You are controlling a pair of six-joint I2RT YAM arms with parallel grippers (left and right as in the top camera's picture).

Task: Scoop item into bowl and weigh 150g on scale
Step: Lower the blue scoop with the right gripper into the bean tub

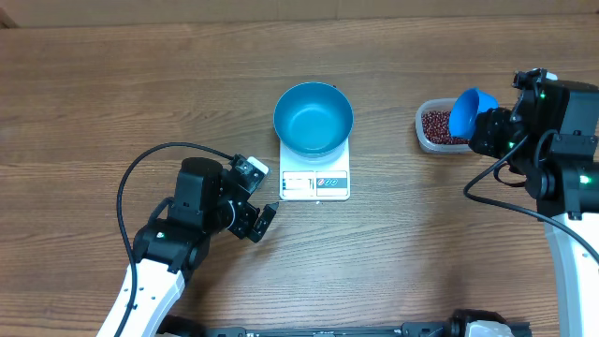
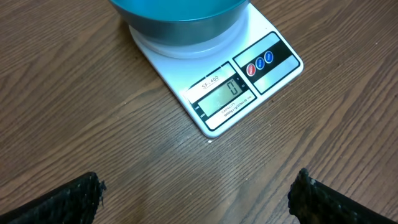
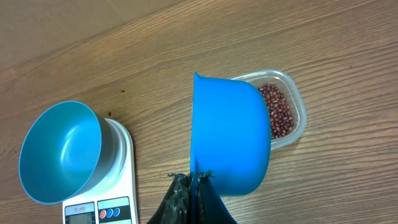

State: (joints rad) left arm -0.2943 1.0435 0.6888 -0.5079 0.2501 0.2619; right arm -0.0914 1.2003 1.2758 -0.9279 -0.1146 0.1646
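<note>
The round blue bowl (image 1: pixel 314 120) stands empty on the white scale (image 1: pixel 315 184) at mid-table. In the left wrist view the scale's display (image 2: pixel 227 94) reads zero, under the bowl's base (image 2: pixel 180 18). My left gripper (image 1: pixel 257 217) hovers open just left of the scale's front edge, fingers wide apart (image 2: pixel 198 193) over bare wood. The dark red beans (image 1: pixel 436 124) lie in a clear tub (image 3: pixel 300 118) at the right. My right gripper (image 3: pixel 194 182) is shut on the handle of a small blue scoop (image 3: pixel 230 143), held on its side above the tub's near end.
The right arm's body (image 1: pixel 552 140) fills the far right side. A black cable (image 1: pixel 140 178) loops off the left arm. Bare wooden tabletop (image 1: pixel 402 243) lies between the scale and the front edge.
</note>
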